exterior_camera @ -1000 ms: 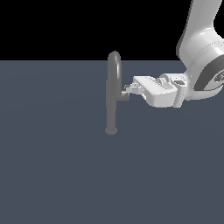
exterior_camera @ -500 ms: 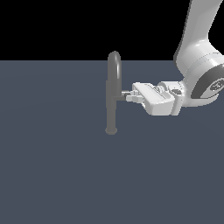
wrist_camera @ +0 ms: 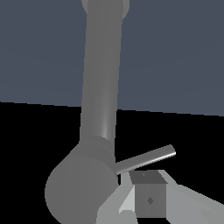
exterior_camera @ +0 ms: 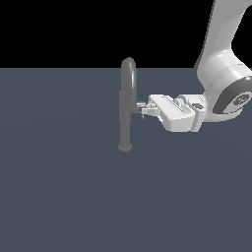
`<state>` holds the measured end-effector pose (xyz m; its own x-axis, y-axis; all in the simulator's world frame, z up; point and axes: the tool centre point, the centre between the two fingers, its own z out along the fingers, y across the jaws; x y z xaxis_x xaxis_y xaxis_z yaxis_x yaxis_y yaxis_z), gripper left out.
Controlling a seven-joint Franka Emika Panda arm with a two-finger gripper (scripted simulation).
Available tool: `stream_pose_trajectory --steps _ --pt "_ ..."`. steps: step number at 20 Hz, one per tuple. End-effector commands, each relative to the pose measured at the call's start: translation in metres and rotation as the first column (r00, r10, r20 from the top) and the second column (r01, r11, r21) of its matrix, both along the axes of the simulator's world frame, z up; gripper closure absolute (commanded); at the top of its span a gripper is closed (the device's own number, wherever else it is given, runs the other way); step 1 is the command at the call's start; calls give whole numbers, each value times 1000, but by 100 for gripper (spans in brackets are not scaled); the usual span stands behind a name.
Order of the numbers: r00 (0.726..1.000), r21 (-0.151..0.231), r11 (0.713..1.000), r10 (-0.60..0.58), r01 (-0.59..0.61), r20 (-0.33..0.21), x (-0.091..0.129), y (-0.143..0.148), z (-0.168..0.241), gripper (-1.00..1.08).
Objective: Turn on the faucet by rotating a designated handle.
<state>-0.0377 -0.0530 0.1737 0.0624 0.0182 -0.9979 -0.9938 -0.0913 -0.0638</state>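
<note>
The faucet is a slim grey column with an arched top, standing on a small round base on the dark floor. Its handle is a short stub on the side toward the exterior view's right. My gripper reaches in level from that side, its fingertips up against the handle. In the wrist view the faucet fills the frame and the handle shows as a round cylinder end. A thin lever pin slants out of it, just above my gripper. The fingers look pressed together, holding nothing.
The white arm comes down from the upper part of the exterior view's right. The flat dark grey-blue floor spreads around the faucet, with no other objects in sight.
My gripper has dropped lower. The hand lies about as level as before. The faucet column has not moved.
</note>
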Motion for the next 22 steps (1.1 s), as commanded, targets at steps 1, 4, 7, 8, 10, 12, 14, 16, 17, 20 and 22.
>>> stream_pose_trajectory --steps 1,4,7,8,10,12,14,16,17,20,22 --pt "1000 -10 1000 -13 12 -23 5 2 -23 108" --pt "999 -13 1000 -17 16 -38 9 2 -37 108" --pt "998 -17 1000 -20 19 -52 12 3 -51 108" --pt "998 -18 1000 -22 21 -57 13 3 -55 108" --pt "1000 33 999 17 -16 -15 4 -1 -9 108" --pt "1000 27 1000 12 -11 -21 9 0 -16 108" --pt "1000 20 1000 6 -6 -26 14 1 -23 108" --pt "999 13 1000 1 -1 -32 19 2 -30 108" --pt "999 10 1000 -1 1 -35 21 2 -33 108" --pt "999 0 1000 -9 9 -43 28 3 -43 108" --pt "999 -7 1000 -14 13 -49 33 4 -49 108"
